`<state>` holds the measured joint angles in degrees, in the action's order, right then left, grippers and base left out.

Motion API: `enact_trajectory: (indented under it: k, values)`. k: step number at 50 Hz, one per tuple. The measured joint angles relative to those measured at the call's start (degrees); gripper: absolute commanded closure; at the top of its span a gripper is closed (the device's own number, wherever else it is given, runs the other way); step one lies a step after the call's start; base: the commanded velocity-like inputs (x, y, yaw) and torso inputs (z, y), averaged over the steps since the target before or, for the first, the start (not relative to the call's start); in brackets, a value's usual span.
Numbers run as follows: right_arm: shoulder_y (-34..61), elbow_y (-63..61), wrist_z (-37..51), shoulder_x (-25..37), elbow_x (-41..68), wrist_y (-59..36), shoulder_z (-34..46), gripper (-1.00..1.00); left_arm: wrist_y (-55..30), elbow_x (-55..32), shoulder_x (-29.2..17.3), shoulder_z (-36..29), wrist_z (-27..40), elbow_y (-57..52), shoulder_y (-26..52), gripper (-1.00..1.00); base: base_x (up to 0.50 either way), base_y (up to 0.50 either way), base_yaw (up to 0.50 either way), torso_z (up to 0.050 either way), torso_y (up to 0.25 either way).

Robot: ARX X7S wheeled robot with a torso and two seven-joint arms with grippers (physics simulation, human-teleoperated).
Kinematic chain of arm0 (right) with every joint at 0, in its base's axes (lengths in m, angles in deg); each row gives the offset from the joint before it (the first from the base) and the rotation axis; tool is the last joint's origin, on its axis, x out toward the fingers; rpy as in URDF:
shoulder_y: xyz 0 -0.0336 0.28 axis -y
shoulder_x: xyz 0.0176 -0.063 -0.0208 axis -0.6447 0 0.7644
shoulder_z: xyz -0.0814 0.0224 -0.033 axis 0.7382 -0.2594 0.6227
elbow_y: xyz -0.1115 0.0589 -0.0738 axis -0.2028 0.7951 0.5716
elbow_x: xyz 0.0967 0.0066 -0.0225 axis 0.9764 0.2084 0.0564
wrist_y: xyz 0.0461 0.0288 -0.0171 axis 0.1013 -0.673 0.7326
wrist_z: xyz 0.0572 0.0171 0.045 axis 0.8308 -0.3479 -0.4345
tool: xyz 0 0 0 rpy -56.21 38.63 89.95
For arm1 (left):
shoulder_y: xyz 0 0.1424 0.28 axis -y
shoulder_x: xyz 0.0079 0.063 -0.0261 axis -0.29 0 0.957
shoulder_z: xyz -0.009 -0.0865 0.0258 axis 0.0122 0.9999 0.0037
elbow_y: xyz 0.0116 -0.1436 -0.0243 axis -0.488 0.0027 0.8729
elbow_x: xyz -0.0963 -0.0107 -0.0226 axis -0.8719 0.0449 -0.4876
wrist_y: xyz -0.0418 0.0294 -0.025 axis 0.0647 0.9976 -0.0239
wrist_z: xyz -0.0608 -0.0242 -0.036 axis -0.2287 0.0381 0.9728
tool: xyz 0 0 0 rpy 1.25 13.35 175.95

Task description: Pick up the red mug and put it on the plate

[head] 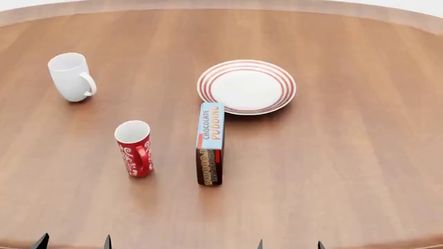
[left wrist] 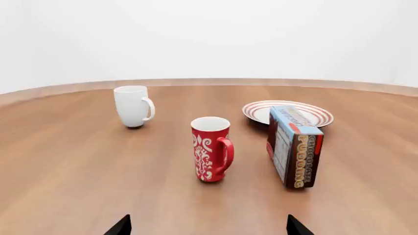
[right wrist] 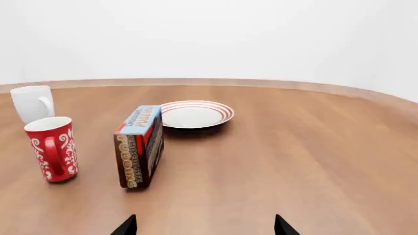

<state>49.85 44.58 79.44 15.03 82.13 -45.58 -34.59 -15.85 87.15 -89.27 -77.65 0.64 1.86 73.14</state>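
Wood-grain tabletop [head: 360,171] is filling every view under a plain white backdrop. Both grippers are waiting at its near edge, the left gripper [left wrist: 207,226] and the right gripper [right wrist: 203,225] each showing only two dark fingertips spread apart, holding nothing. Directly ahead of the left one, the red mug [head: 134,148] is standing upright and seemingly empty (handle turned toward the robot's right), well placed for that arm. Beside it a pudding box [head: 209,143] is standing on edge, partly blocking the way to the plate [head: 246,86], which is sitting bare. A white mug [head: 70,76] is standing farther off.
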Motion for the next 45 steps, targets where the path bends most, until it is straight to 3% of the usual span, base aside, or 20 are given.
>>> enact_trajectory:
  k: [19, 45]
  values:
    - [-0.03, 0.05, 2.04, 2.26, 2.44, 0.27, 2.73, -1.0, 0.44, -1.52, -2.42, -2.86, 1.92, 0.15, 0.09, -1.0, 0.0, 0.0, 0.0, 0.0, 0.0]
    - [-0.07, -0.11, 5.06, 4.45, 4.43, 0.23, 5.26, -1.0, 15.44, 1.37, -4.26, -5.21, 8.45, 5.67, 0.86, -1.0, 0.0, 0.0, 0.0, 0.0, 0.0]
